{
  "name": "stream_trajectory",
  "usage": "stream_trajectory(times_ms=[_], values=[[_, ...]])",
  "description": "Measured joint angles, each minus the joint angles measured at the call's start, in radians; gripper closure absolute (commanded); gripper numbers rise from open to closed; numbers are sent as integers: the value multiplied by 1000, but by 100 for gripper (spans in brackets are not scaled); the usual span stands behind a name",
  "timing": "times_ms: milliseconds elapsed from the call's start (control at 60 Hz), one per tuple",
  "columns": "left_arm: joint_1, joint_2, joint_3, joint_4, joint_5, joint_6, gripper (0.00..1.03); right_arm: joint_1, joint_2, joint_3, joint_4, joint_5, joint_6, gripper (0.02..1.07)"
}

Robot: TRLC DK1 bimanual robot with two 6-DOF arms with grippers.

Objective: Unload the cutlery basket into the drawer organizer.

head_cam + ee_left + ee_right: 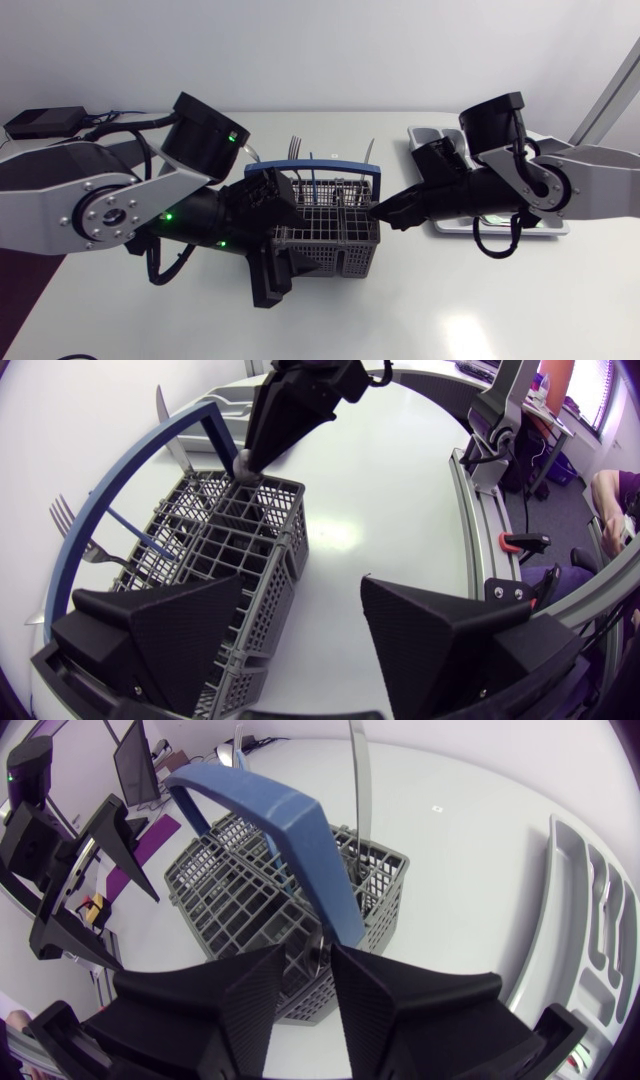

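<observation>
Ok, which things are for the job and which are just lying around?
For the job: cutlery basket, forks, knife, drawer organizer, right pincer partly open at the basket, left pincer open at the basket.
Just lying about: black box, cables.

The white table (400, 310) bears a grey cutlery basket (335, 228) and a drawer organizer (425, 135) beside it

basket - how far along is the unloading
Done: some cutlery already lies in the organizer. In hand: nothing; the right gripper is partly open at a metal piece in the basket; the left gripper is open beside it. Left: forks and a knife.
</observation>
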Motion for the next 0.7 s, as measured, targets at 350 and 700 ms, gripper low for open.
stream_trajectory(times_ms=[350, 700], values=[[-1, 0, 0, 1, 2, -22, 7, 5, -45, -36, 29, 14, 3, 96], [-3, 0, -3, 4, 2, -25, 7, 10, -111, -47, 31, 10, 4, 97]])
